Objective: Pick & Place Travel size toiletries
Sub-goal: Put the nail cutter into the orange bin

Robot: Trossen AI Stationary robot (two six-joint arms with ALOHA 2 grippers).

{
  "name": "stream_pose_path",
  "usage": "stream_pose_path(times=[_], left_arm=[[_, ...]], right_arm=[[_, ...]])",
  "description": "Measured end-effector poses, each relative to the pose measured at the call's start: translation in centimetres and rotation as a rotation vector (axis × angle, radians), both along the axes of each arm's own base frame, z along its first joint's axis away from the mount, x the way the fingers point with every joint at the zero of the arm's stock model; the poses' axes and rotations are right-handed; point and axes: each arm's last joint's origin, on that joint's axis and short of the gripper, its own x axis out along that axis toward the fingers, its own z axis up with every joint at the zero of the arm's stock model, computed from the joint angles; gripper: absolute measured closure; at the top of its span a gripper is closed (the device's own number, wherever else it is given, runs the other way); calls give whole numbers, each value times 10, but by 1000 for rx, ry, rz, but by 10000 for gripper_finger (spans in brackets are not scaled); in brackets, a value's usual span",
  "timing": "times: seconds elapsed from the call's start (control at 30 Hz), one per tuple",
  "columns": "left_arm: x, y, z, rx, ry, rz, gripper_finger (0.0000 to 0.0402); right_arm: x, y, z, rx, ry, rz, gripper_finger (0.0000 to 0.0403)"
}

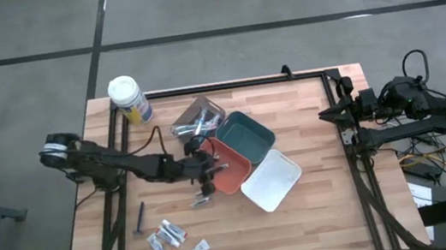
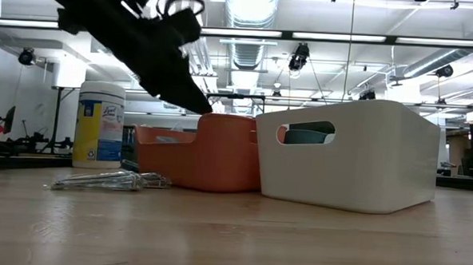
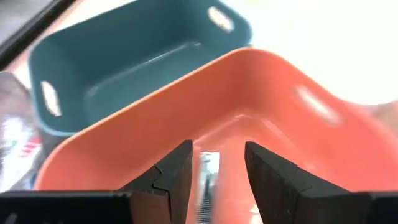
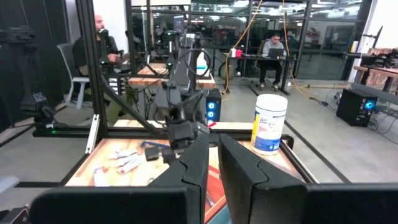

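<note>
My left gripper (image 1: 206,169) (image 3: 217,150) hangs open over the orange tray (image 1: 236,173) (image 3: 280,87), at its left wall. Straight below the gap, a small silver-white tube (image 3: 208,177) shows blurred inside the tray, with free room on both sides. Several more travel size toiletries, small white tubes (image 1: 170,235) (image 4: 124,163), lie on the wood near the front left. A slim dark long-handled piece (image 1: 140,218) lies beside them. A silvery piece (image 1: 203,199) lies by the tray's near corner. My right gripper (image 1: 327,115) (image 4: 214,163) waits shut at the table's right edge.
A teal tray (image 1: 247,136) (image 3: 124,62) stands behind the orange one and a white tray (image 1: 272,180) (image 2: 355,158) to its right. A white-lidded canister (image 1: 129,100) (image 2: 99,125) stands at the far left corner. Crinkled clear packets (image 1: 198,118) lie near it. People sit beyond the table.
</note>
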Motion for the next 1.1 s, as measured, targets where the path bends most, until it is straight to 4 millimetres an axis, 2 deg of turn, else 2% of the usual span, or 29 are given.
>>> stream_pose_path(times=[0.73, 1.1], left_arm=[[-22, -66, 3, -80, 14, -200, 252], [-34, -81, -4, -121, 93, -209, 252]], right_arm=[[0, 0, 0, -1, 1, 0, 369], [0, 0, 0, 0, 1, 0, 369]])
